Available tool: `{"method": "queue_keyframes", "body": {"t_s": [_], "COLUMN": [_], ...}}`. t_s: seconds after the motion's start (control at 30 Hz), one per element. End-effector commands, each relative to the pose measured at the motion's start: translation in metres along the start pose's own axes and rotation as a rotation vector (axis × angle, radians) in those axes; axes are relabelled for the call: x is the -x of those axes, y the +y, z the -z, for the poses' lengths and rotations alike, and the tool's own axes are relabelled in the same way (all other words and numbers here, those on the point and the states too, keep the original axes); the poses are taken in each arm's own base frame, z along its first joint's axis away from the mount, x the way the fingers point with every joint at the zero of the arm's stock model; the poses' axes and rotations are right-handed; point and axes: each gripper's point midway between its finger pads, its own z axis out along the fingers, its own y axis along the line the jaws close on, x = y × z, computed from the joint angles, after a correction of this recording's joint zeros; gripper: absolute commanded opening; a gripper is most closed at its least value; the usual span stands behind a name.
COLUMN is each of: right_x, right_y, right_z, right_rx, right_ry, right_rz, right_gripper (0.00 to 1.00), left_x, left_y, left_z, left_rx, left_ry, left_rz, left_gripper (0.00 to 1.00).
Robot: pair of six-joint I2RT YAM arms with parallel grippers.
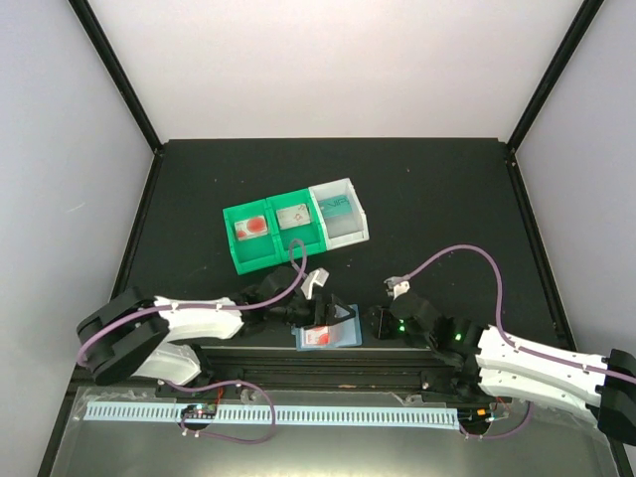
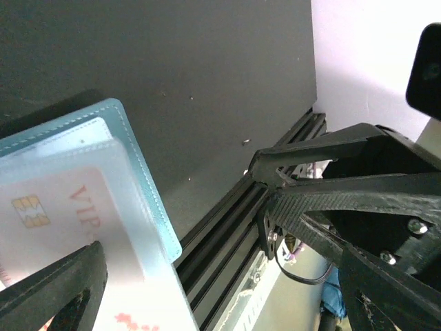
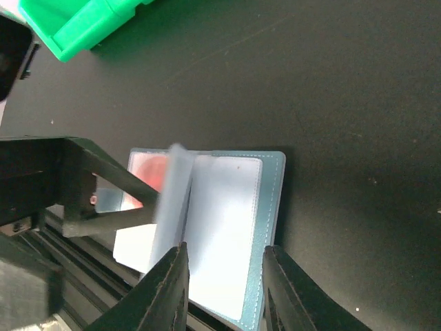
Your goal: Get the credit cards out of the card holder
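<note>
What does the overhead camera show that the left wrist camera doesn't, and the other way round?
Only overhead: the green bins, the white bin and the left arm reaching in. Only the left wrist: a gold chip and red "VIP" lettering on the card inside the holder. Both: the holder lying near the black table's near edge.

Card holder (image 1: 333, 336): light-blue translucent bifold, white stitching, open, lying flat at near edge of table (image 1: 447, 209); one clear leaf lifted, blurred. Credit card (image 2: 62, 221): whitish, gold chip, red "VIP" lettering, inside clear pocket.
</note>
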Motion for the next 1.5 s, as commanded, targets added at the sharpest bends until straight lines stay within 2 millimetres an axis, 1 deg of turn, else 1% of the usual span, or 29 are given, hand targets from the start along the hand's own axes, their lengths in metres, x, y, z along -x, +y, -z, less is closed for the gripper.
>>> {"method": "queue_keyframes", "body": {"t_s": [0.0,0.07,0.2,0.27,0.33,0.43,0.47,0.57,0.63,0.73,0.9,0.97,1.03,1.13,1.27,1.37,1.4,1.47], "right_x": [-0.002,-0.003,-0.003,-0.005,-0.008,-0.014,-0.015,-0.018,-0.019,-0.018,-0.02,-0.021,-0.026,-0.03,-0.036,-0.041,-0.042,-0.044], "right_y": [0.007,0.01,0.014,0.019,0.022,0.025,0.025,0.027,0.033,0.033,0.019,0.013,0.009,0.004,-0.01,-0.015,-0.017,-0.019], "right_z": [0.004,0.005,0.005,0.003,0.0,-0.007,-0.009,-0.016,-0.02,-0.025,-0.04,-0.044,-0.048,-0.05,-0.049,-0.051,-0.052,-0.053], "right_rx": [0.031,0.049,0.074,0.094,0.115,0.123,0.118,0.115,0.129,0.112,0.039,0.005,-0.005,-0.035,-0.095,-0.111,-0.118,-0.115], "right_ry": [0.024,0.028,0.032,0.042,0.06,0.091,0.099,0.125,0.139,0.139,0.134,0.136,0.154,0.177,0.196,0.213,0.214,0.213], "right_rz": [0.003,0.002,-0.001,-0.007,-0.014,-0.019,-0.019,-0.019,-0.017,-0.015,-0.012,-0.002,0.0,0.01,-0.002,-0.003,-0.007,-0.016], "right_gripper": [0.32,0.32,0.32,0.31,0.28,0.26,0.25,0.23,0.23,0.23,0.22,0.22,0.22,0.19,0.17,0.16,0.16,0.16], "left_x": [0.004,0.005,0.005,0.005,0.003,-0.004,-0.006,-0.007,-0.007,-0.006,-0.01,-0.01,-0.009,-0.007,-0.005,-0.001,-0.002,0.001], "left_y": [-0.038,-0.036,-0.021,-0.01,0.005,0.029,0.033,0.036,0.037,0.043,0.068,0.074,0.076,0.073,0.079,0.08,0.086,0.088], "left_z": [-0.012,-0.01,0.001,0.01,0.017,0.024,0.025,0.025,0.024,0.023,0.025,0.025,0.024,0.023,0.024,0.025,0.024,0.024], "left_rx": [-0.121,-0.113,-0.029,0.027,0.075,0.115,0.117,0.109,0.107,0.126,0.167,0.173,0.179,0.172,0.198,0.208,0.226,0.233], "left_ry": [0.023,0.009,-0.028,-0.056,-0.081,-0.099,-0.102,-0.099,-0.095,-0.088,-0.101,-0.105,-0.1,-0.102,-0.114,-0.125,-0.116,-0.116], "left_rz": [-0.042,-0.044,-0.052,-0.053,-0.032,0.013,0.022,0.025,0.016,0.017,0.057,0.07,0.073,0.063,0.067,0.062,0.07,0.069], "left_gripper": [0.93,0.92,0.91,0.9,0.88,0.84,0.83,0.8,0.79,0.74,0.65,0.62,0.59,0.56,0.54,0.52,0.51,0.5]}}
